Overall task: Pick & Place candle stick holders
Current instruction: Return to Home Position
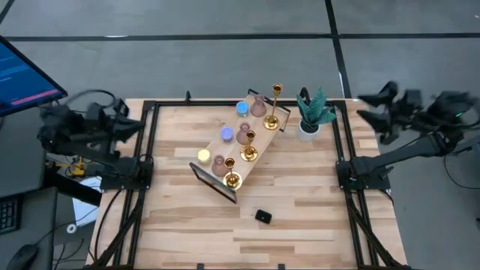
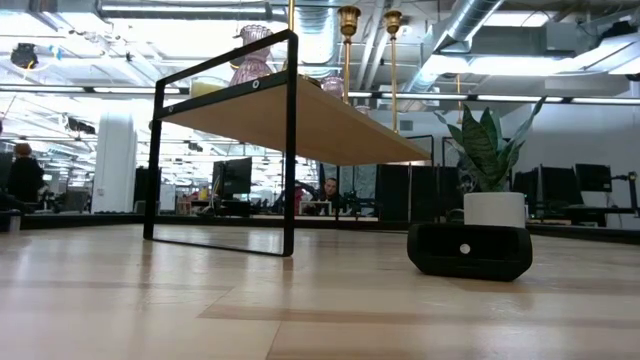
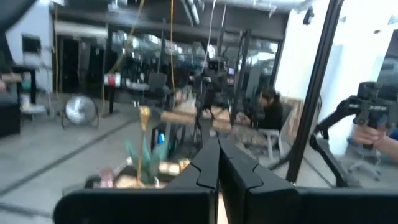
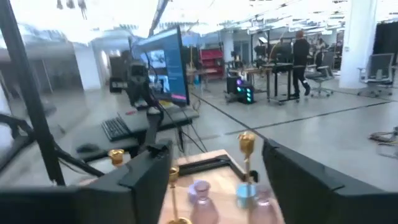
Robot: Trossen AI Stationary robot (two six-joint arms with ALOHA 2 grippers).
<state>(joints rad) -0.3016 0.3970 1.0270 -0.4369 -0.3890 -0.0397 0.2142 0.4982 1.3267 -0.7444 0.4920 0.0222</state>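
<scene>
Several candle stick holders stand on a small wooden shelf with a black frame, at the table's middle. Gold stemmed ones, pink bulbous ones and little blue, violet and yellow ones rest on its top by their bases. My left gripper is shut with nothing in it, raised at the table's left edge. My right gripper hangs open near the far right corner, pointing at the shelf.
A green plant in a white pot stands just right of the shelf. A small black block lies near the front middle. Bare wood lies around the shelf. A monitor stands off the table's left.
</scene>
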